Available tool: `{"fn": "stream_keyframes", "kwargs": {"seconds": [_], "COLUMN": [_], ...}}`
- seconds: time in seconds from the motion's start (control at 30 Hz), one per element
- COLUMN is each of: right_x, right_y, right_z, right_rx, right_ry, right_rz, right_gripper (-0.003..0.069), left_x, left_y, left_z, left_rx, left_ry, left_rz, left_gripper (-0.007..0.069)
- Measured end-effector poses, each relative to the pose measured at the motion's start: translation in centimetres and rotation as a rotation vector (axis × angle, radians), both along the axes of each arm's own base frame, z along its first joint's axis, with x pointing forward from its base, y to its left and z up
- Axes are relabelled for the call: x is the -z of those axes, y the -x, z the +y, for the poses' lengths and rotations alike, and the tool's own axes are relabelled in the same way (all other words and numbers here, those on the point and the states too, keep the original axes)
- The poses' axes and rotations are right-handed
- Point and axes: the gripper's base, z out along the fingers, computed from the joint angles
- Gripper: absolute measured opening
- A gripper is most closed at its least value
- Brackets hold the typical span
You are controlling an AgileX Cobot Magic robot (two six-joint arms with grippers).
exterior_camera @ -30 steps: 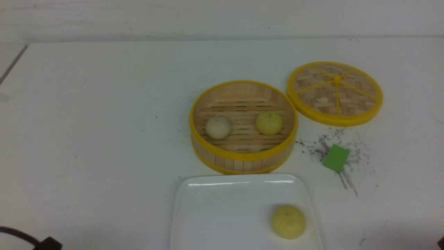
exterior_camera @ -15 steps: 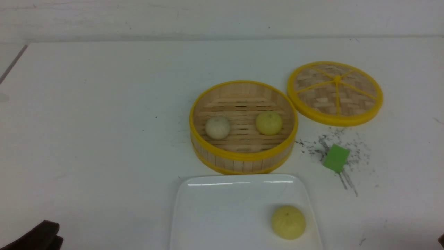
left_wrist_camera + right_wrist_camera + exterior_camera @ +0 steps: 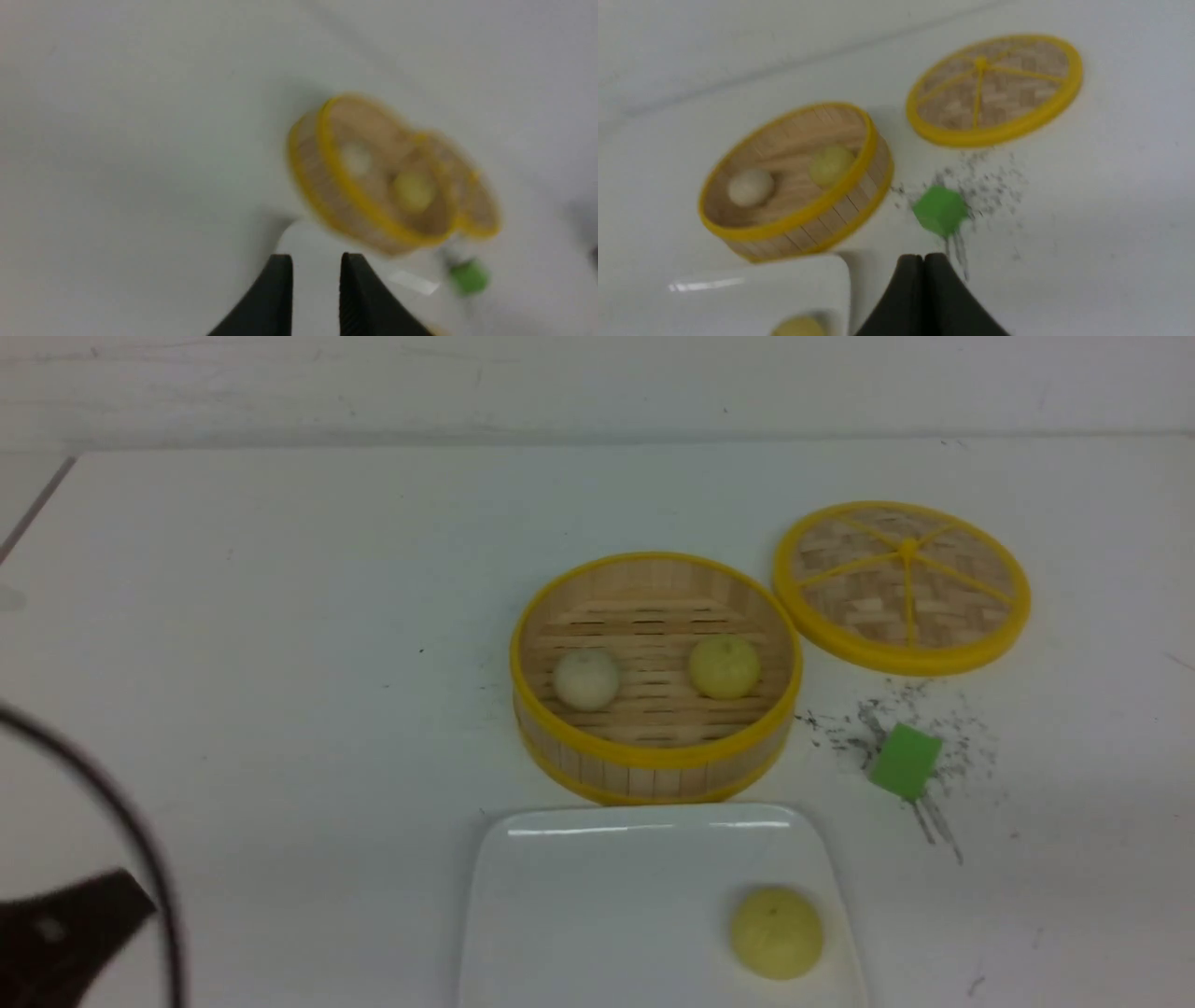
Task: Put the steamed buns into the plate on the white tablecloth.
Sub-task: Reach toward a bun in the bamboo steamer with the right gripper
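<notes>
White tablecloth (image 3: 280,616) bears a plate (image 3: 579,915), just on the near side of a bamboo basket (image 3: 653,761), with one yellow bun (image 3: 776,933) on it; an off-white bun (image 3: 585,678) and a second yellow bun (image 3: 724,666) sit inside the basket. They look light, soft and easily dented, so a gentle pinch across the sides should suit. The left gripper (image 3: 316,260), slightly parted and empty, and the right gripper (image 3: 923,261), clenched on nothing, hang well back from the basket.
</notes>
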Motion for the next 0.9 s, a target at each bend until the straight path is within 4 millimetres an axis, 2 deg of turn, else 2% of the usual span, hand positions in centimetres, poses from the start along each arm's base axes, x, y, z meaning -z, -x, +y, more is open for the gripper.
{"fn": "stream_keyframes", "kwargs": {"seconds": [0.03, 0.07, 0.1, 0.13, 0.2, 0.23, 0.3, 0.33, 0.4, 0.57, 0.6, 0.67, 0.77, 0.8, 0.9], "right_x": [-0.3, -0.3, -0.4, -0.5, -0.5, -0.5, -0.4, -0.4, -0.3, -0.5, -0.5, -0.4, -0.2, 0.0, 0.5], "right_y": [-1.2, -1.4, -3.0, -4.2, -5.2, -6.9, -9.1, -9.3, -11.8, -15.9, -15.9, -19.0, -21.2, -22.7, -25.4], "right_z": [0.1, 0.1, 0.3, 0.5, 0.7, 1.2, 1.9, 1.9, 3.0, 6.1, 6.2, 8.4, 9.9, 11.1, 13.0], "right_rx": [-0.024, -0.027, -0.056, -0.079, -0.104, -0.161, -0.252, -0.262, -0.396, -0.679, -0.687, -0.765, -0.797, -0.810, -0.785], "right_ry": [0.040, 0.043, 0.058, 0.060, 0.060, 0.062, 0.055, 0.054, 0.025, -0.026, -0.022, 0.001, 0.068, 0.130, 0.225], "right_rz": [0.124, 0.140, 0.278, 0.355, 0.406, 0.452, 0.471, 0.471, 0.458, 0.419, 0.417, 0.413, 0.409, 0.410, 0.431], "right_gripper": [-0.0010, -0.0009, -0.0006, -0.0005, -0.0004, -0.0001, 0.0003, 0.0004, 0.0016, 0.0046, 0.0046, 0.0057, 0.0069, 0.0083, 0.0123], "left_x": [0.6, 0.6, 1.3, 1.7, 2.2, 2.8, 3.6, 3.6, 4.4, 4.6, 4.6, 4.5, 4.4, 4.4, 4.4], "left_y": [-1.1, -1.2, -2.5, -3.2, -4.1, -5.3, -6.4, -6.5, -7.4, -8.1, -8.1, -8.2, -8.3, -8.3, -8.3], "left_z": [-0.1, -0.2, -0.2, -0.3, -0.4, -0.5, -0.7, -0.7, -0.9, -1.3, -1.3, -1.5, -1.6, -1.6, -1.6], "left_rx": [0.062, 0.070, 0.138, 0.172, 0.209, 0.247, 0.285, 0.289, 0.319, 0.336, 0.336, 0.332, 0.331, 0.330, 0.330], "left_ry": [-0.090, -0.100, -0.177, -0.210, -0.235, -0.256, -0.264, -0.263, -0.252, -0.221, -0.219, -0.198, -0.185, -0.181, -0.180], "left_rz": [0.176, 0.197, 0.362, 0.432, 0.497, 0.557, 0.611, 0.616, 0.658, 0.635, 0.635, 0.619, 0.613, 0.612, 0.612], "left_gripper": [0.0128, 0.0119, 0.0084, 0.0063, 0.0047, 0.0034, 0.0029, 0.0028, 0.0027, 0.0030, 0.0030, 0.0034, 0.0035, 0.0037, 0.0046]}}
